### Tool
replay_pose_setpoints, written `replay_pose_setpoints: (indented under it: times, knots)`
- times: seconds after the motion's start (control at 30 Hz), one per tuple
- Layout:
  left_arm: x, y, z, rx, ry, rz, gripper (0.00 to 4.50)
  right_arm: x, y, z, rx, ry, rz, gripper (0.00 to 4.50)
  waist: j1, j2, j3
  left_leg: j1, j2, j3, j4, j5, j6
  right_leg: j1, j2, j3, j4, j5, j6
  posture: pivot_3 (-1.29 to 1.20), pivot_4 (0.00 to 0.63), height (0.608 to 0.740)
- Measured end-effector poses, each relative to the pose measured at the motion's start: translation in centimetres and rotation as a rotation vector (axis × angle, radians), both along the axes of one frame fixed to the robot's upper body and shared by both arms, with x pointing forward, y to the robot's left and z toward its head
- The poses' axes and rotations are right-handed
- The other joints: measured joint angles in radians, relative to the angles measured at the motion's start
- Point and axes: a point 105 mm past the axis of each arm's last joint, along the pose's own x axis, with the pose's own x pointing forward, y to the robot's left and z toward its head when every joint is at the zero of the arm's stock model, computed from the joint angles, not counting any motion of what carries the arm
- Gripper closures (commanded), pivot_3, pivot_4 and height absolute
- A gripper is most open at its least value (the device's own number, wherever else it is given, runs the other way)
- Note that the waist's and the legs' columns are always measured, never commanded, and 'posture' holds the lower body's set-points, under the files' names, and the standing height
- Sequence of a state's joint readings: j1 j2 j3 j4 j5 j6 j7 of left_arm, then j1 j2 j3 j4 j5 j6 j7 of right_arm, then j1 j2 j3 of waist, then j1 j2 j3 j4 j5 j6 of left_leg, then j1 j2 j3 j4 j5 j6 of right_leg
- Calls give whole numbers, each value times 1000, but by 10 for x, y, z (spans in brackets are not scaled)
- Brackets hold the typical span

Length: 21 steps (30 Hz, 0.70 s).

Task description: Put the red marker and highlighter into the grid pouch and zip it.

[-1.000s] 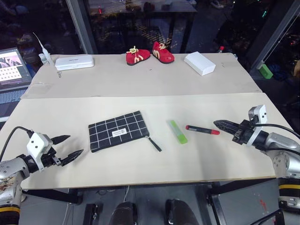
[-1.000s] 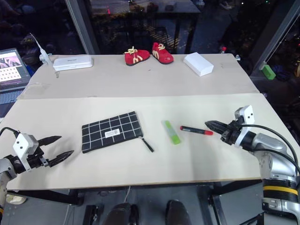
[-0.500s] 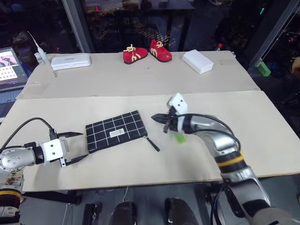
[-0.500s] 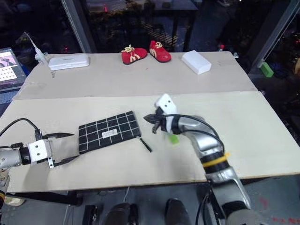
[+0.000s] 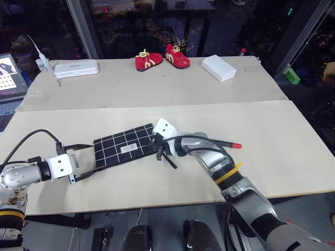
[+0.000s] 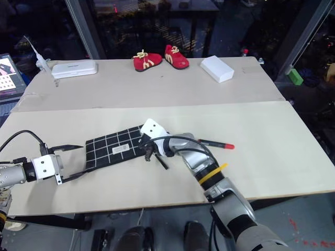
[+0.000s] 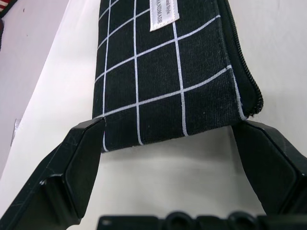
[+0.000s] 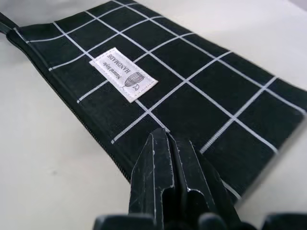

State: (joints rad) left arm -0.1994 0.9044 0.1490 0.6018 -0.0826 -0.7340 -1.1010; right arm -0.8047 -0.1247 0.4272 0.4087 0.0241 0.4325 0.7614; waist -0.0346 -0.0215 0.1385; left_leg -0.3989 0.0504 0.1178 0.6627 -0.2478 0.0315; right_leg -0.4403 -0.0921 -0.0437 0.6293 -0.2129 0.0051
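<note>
Grid pouch (image 5: 125, 149) lay flat on the table (image 5: 272, 130). My left gripper (image 7: 168, 143) was wide open, one finger either side of the pouch's end, gripping nothing. Right gripper (image 5: 158, 150) was shut and empty at the pouch's zipper end. Red marker (image 5: 224, 144) lay behind the right arm.

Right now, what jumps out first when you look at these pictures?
The black grid pouch lying flat mid-table, with a gripper at each end: the open left gripper straddles its left end, and the shut right gripper sits at its right end near the zipper strap. Next, the red marker just behind the right arm, and bright red shoes at the table's far edge.
</note>
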Motion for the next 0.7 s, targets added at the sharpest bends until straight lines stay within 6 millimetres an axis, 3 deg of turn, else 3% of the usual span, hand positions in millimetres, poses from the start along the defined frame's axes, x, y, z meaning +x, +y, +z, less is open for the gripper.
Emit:
replay_pose_setpoints:
  times: [0.37, 0.7]
  knots:
    - [3, -2, 5, -8, -18, -10, 0, 10, -4, -7, -164, -191, 55, 4468, -5, 0, 0, 2, 0, 0, 0, 1, -2, 1, 0, 0, 0, 0, 0, 0, 150, 740]
    - [8, -31, -4, 0, -41, -139, 0, 17, -12, -4, -169, -198, 38, 4468, -2, 0, 0, 2, 0, 0, 0, 1, -2, 1, 0, 0, 0, 0, 0, 0, 150, 740]
